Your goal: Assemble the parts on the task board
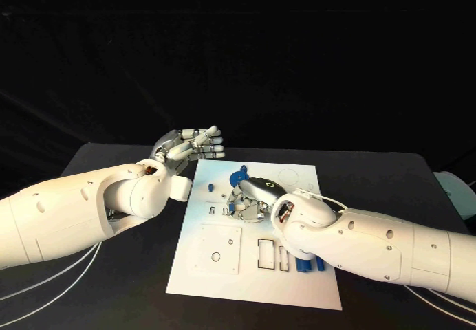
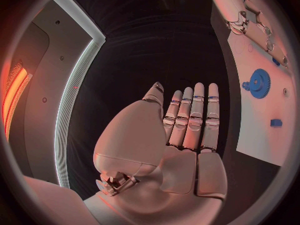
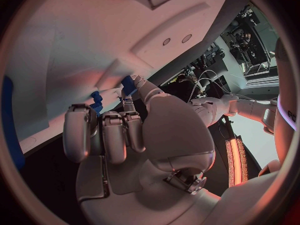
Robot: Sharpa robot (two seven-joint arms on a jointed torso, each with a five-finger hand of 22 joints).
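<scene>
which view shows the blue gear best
The left wrist view: the blue gear lies unobstructed on the task board, teeth plain. In the head view the gear is small and partly covered by the right hand. I cannot tell it in the right wrist view.

White task board [image 1: 213, 275] flat (mid-table), blue gear [image 1: 238, 178] on it
</scene>
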